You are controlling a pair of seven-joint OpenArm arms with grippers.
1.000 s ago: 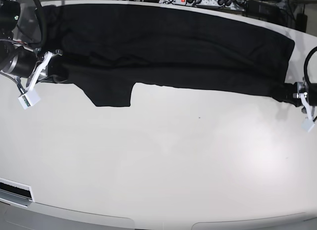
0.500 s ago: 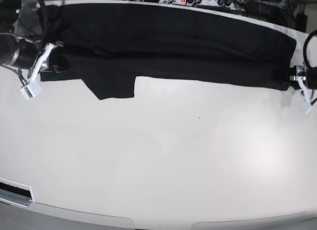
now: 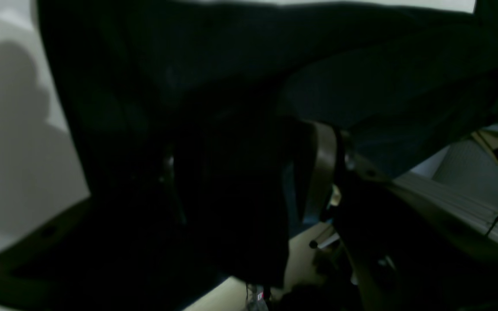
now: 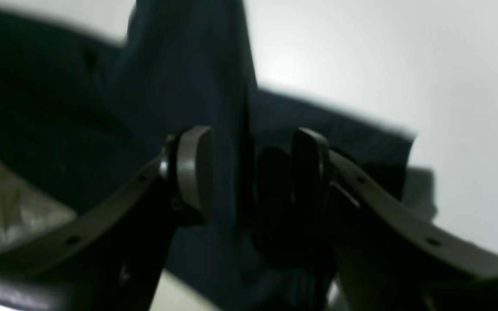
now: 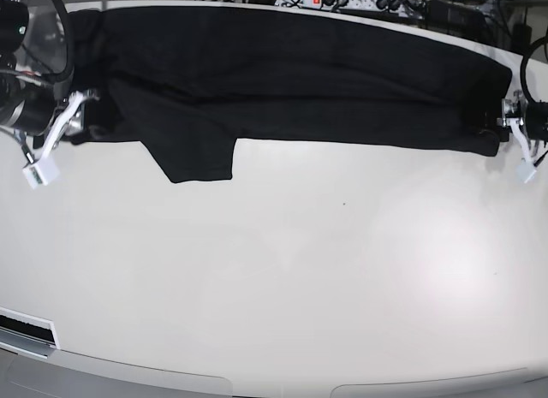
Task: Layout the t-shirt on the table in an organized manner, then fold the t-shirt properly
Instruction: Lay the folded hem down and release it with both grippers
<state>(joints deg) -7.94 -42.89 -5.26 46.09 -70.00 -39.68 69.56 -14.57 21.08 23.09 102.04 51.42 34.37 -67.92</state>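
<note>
Right tool [image 4: 249, 172]: fingers [image 4: 193, 168] standing apart, a hanging fold of the t-shirt [image 4: 197, 77] running down between them; contact with either pad not discernible through the blur.
Left tool [image 3: 249, 172]: one pale finger [image 3: 322, 168] visible, the opposite one lost in dark cloth; t-shirt [image 3: 361, 99] draped over and around it; opening not discernible in the wrist view.
Desk [image 5: 300, 278]: glossy white, bare across the near half in the base view.
T-shirt [image 5: 291, 73]: black, stretched in a long band along the far part of the desk, one flap hanging toward the near side left of centre.
Right tool [image 5: 56, 137], base view only: at the cloth's left end, white fingers angled down toward the desk.
Left tool [image 5: 522, 145], base view only: at the cloth's right end, by the desk's edge.
Power strip [image 5: 342, 0]: beyond the far edge, with cables; seen in the base view alone.
</note>
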